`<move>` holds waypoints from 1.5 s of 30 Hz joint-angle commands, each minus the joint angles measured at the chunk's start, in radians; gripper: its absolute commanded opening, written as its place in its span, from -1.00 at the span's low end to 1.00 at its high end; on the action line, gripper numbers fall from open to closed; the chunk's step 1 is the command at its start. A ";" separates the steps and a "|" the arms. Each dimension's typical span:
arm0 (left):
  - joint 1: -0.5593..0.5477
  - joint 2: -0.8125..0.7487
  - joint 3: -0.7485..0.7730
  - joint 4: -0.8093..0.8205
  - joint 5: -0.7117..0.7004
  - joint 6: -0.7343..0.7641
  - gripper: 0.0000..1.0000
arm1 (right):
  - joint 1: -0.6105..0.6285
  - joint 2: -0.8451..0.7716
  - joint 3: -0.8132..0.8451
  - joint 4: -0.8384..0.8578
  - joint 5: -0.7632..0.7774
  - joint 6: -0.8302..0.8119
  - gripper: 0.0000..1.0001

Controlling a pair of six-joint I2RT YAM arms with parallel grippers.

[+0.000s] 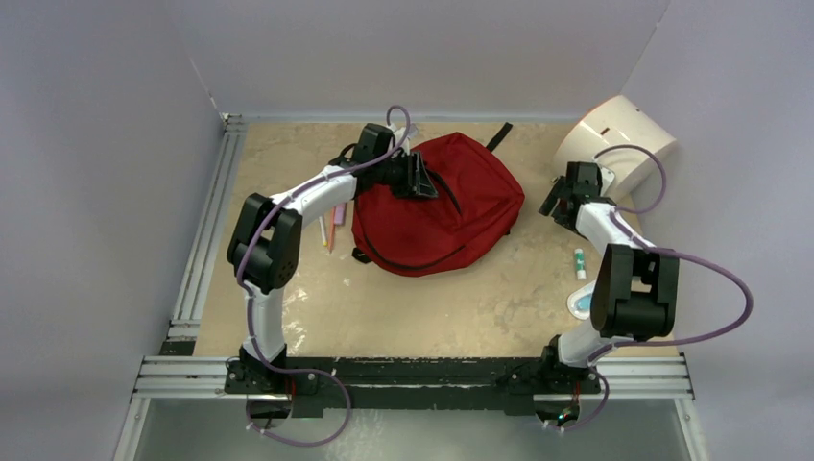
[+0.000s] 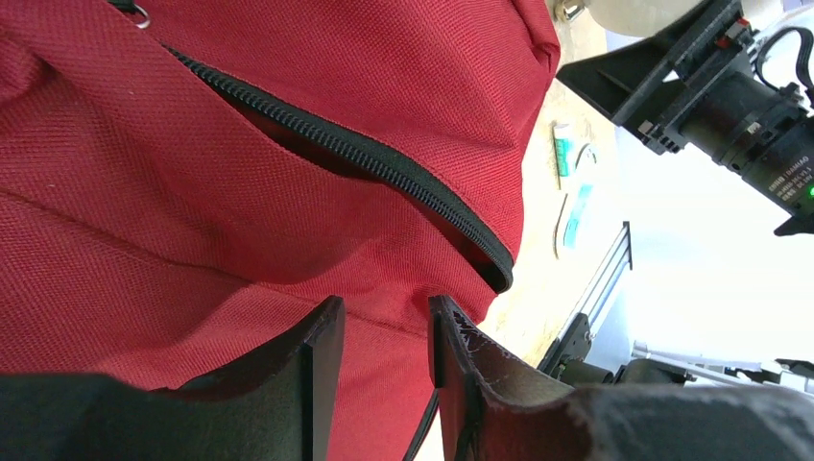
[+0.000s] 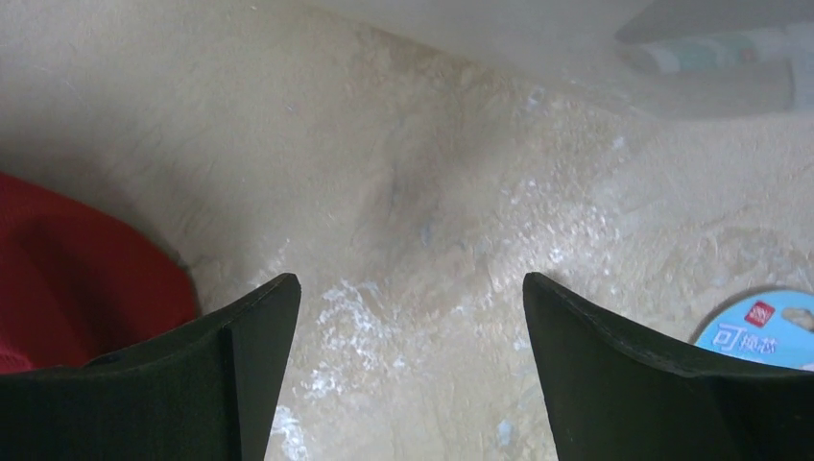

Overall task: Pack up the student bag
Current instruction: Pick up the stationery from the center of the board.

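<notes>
The student bag (image 1: 437,206), zip part-open, lies beneath the half-parted left gripper (image 2: 384,305), its hold unclear, and just left of the wide-spread, empty right gripper (image 3: 411,288), with glue stick (image 1: 580,263), tape roll (image 1: 580,303) and pens (image 1: 333,226) apparently not yet packed.

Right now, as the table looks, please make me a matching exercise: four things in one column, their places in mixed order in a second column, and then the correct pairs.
Things:
1. student bag
2. white rounded box
3. glue stick
4. thin coloured sticks

Places:
A. far right corner of the table
B. just left of the bag
C. middle of the table, towards the far side
D. right of the bag, close to the right arm

Pairs: 1-C, 2-A, 3-D, 4-B
</notes>
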 commanded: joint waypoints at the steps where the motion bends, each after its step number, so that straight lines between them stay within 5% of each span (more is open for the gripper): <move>1: 0.012 -0.054 -0.013 0.051 0.028 -0.009 -0.27 | -0.052 -0.136 -0.026 -0.010 -0.013 0.067 0.75; 9: 0.029 -0.067 -0.018 0.053 0.035 -0.013 -0.27 | -0.055 -0.466 -0.163 0.141 0.123 0.332 0.63; 16: 0.029 -0.064 -0.031 0.060 0.036 -0.017 -0.27 | -0.077 -0.442 -0.181 0.058 0.319 0.499 0.57; 28: 0.028 -0.029 -0.032 0.064 0.057 -0.027 -0.27 | -0.300 -0.266 -0.254 0.141 0.049 0.516 0.63; 36: 0.027 -0.027 -0.037 0.072 0.067 -0.033 -0.27 | -0.324 -0.134 -0.301 0.189 0.001 0.521 0.58; 45: 0.028 -0.030 -0.036 0.072 0.066 -0.031 -0.28 | -0.324 -0.171 -0.377 0.240 -0.165 0.503 0.51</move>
